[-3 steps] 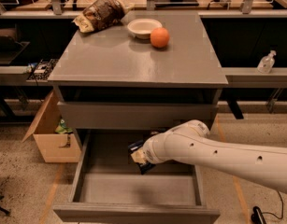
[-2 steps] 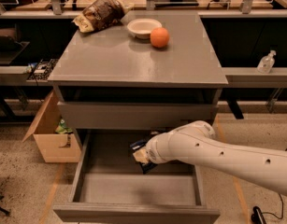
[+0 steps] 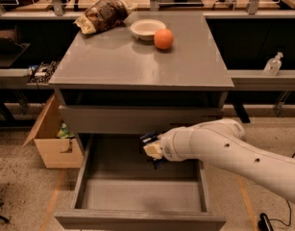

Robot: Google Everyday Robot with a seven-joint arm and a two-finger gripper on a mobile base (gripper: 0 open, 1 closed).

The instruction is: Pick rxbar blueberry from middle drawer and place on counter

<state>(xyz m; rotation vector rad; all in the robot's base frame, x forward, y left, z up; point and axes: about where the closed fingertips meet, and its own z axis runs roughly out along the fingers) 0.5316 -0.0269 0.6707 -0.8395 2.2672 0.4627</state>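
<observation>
A cardboard box [image 3: 50, 143] stands open on the floor at far left with something green in it. On the counter [image 3: 137, 64], at its far edge, lie a snack bag [image 3: 101, 15], then a white bowl [image 3: 147, 29] and an orange [image 3: 163, 39] just right of it. Below, the middle drawer [image 3: 84, 177] is pulled out. Over its far part, the gripper [image 3: 153, 151] has its jaws clamped on the rxbar blueberry [image 3: 148, 138], lifted off the drawer floor. The white arm [image 3: 233, 150] reaches in from the right. A clear bottle [image 3: 273, 64] stands on the shelf at far right.
</observation>
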